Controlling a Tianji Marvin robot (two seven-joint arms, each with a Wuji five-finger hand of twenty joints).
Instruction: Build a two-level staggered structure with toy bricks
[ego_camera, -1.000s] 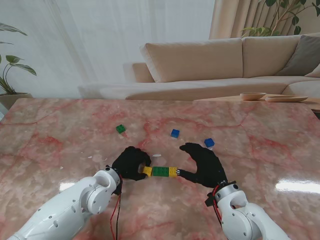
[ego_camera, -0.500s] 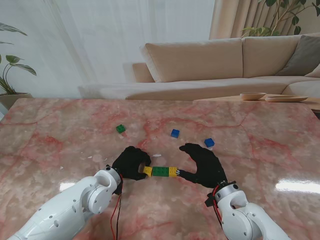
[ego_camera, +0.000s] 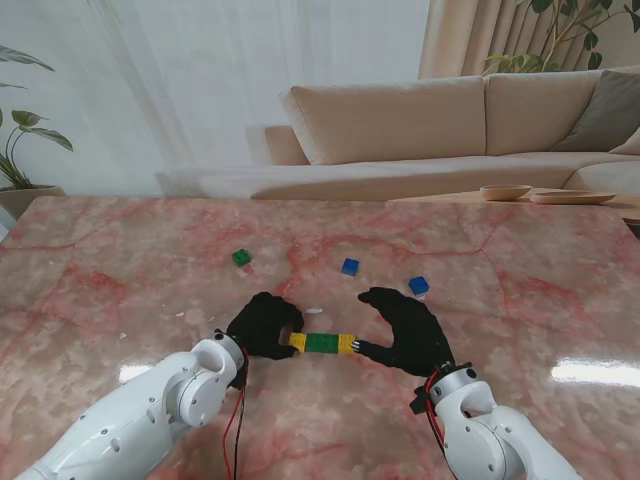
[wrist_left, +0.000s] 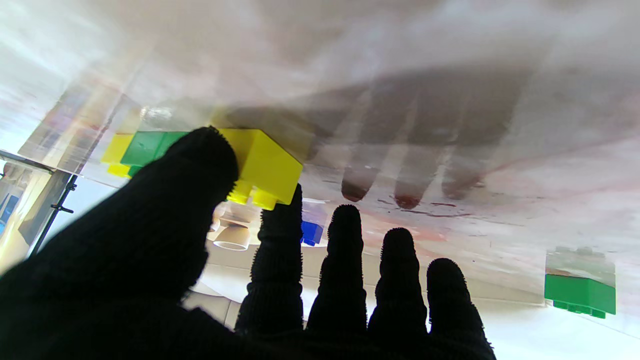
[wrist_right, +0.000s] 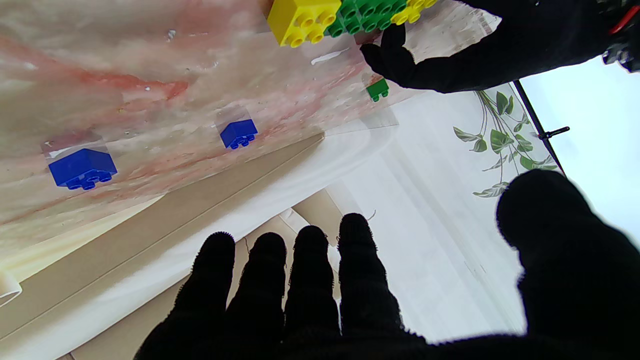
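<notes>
While left hand pinches brick row, right hand spreads

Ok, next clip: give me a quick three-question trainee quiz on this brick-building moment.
1. True or false: the row of bricks between the left hand and right hand already carries a second level.
2. Multiple choice: the row's colours, from the robot's left to right, are A) yellow, green, yellow B) blue, green, blue C) green, yellow, green.
3. How many loose bricks lie farther from me than the row, and in what colours?

Key
1. False: one level only.
2. A.
3. Three: a green brick, a blue brick and another blue brick.
</notes>
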